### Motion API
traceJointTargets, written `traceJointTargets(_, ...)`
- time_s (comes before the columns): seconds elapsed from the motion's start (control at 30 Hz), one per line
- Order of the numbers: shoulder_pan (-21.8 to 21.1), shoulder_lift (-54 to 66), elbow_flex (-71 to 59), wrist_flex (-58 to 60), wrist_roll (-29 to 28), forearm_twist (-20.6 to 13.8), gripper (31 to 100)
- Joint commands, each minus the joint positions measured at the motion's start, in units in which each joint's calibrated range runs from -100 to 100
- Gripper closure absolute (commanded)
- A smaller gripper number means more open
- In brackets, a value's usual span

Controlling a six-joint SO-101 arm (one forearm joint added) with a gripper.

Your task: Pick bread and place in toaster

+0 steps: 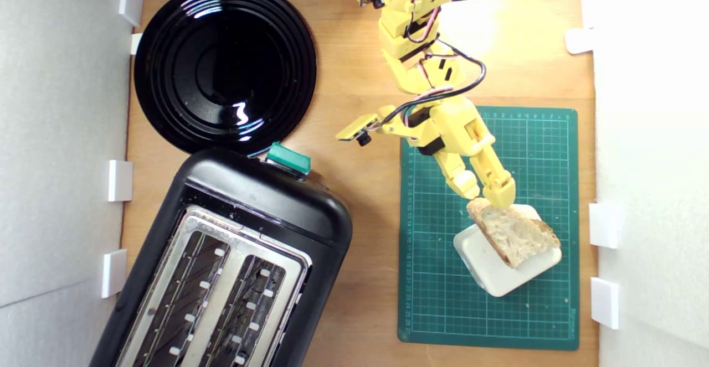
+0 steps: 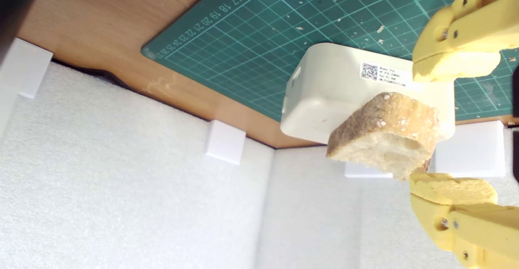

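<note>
The bread (image 1: 518, 234), a half slice with pale holey crumb and a tan crust, lies tilted on top of a white rounded block (image 1: 498, 275) on the green cutting mat. My yellow gripper (image 1: 486, 194) is open at the slice's near end. In the wrist view the gripper (image 2: 452, 127) has one finger on either side of the crust end of the bread (image 2: 385, 135); one fingertip (image 2: 452, 190) looks to touch the slice, the other stands slightly off it. The black toaster (image 1: 266, 201), with two open slots and a green lever knob (image 1: 288, 159), sits at the exterior view's lower left.
A glossy round black plate (image 1: 224, 65) lies beyond the toaster. The green cutting mat (image 1: 443, 300) covers the exterior view's right part of the wooden table. White foam walls (image 1: 55, 134) with small white brackets enclose both sides.
</note>
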State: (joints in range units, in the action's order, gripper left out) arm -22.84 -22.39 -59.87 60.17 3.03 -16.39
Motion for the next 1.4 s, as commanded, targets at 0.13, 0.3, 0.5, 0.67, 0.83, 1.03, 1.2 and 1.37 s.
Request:
traceJointTargets(0.13,-0.8,-1.2,4.3,1.8,0.4,0.6,47.2)
traceJointTargets(0.3,-0.8,-1.4,4.4,1.8,0.4,0.7,47.2)
traceJointTargets(0.5,-0.8,-1.7,5.7,1.8,0.5,0.8,47.2)
traceJointTargets(0.67,-1.3,-3.2,7.4,1.7,0.5,1.0,47.3)
traceJointTargets(0.83,-1.4,-5.6,9.5,1.8,1.9,1.0,47.8)
traceJointTargets(1.03,-2.4,-6.4,10.5,1.8,2.6,1.1,47.9)
traceJointTargets(1.2,-2.4,-6.6,12.2,1.6,2.5,1.1,48.0)
traceJointTargets(1.37,-2.2,-6.6,12.2,1.6,2.4,1.1,48.1)
